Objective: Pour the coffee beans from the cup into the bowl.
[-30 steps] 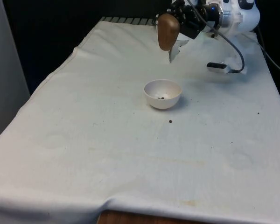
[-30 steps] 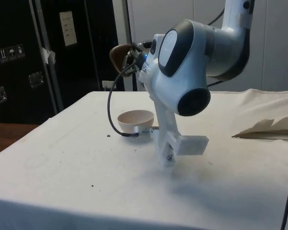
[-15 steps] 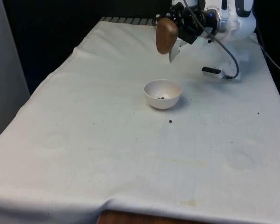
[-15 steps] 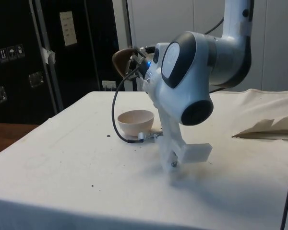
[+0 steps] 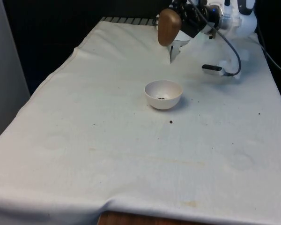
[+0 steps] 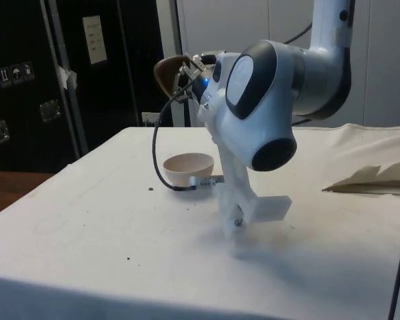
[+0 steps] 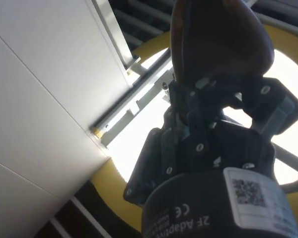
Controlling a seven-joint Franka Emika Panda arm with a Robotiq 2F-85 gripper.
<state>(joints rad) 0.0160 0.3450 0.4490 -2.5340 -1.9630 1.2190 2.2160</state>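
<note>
- Gripper clamped on brown cup, held high, past the bowl at approx 12 o'clock.
- Bowl has few beans; one stray bean at its 6.
- I'd centre cup over bowl first, tip slow, keep lip low.

cup: higher over far table end than a second ago, a touch toward front view's right, clamped sideways between fingers | gripper: lifted with it, farther above bowl | cable: loop swung, plug end shifted slightly toward front view's left
</note>
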